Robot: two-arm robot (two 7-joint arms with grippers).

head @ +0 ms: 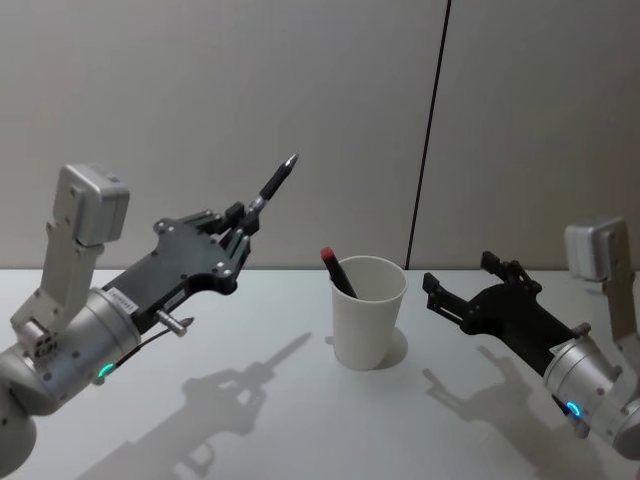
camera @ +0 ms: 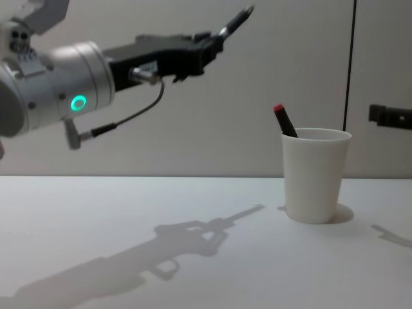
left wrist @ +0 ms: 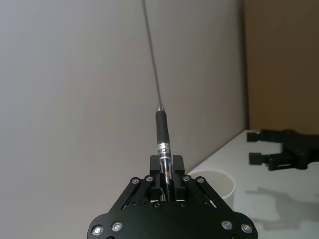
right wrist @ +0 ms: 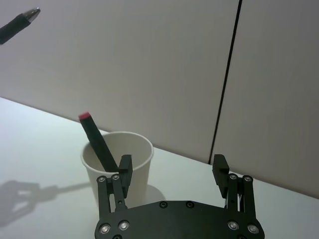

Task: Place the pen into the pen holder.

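My left gripper [head: 240, 222] is raised over the table's left part and is shut on a black pen [head: 272, 185]. The pen's silver tip points up and toward the white paper cup pen holder [head: 368, 312]. Seen from the left wrist, the pen [left wrist: 162, 134] sticks straight out of the gripper [left wrist: 167, 172], with the cup rim [left wrist: 219, 180] below and beyond it. A black marker with a red cap [head: 337, 272] leans inside the cup. My right gripper [head: 460, 277] hovers open just right of the cup, holding nothing.
The white table [head: 300, 420] carries the arms' shadows in front of the cup. A grey wall with a dark vertical seam [head: 428, 130] stands behind. In the chest view the pen holder [camera: 315, 174] stands right of centre, the pen [camera: 235, 19] high above the table.
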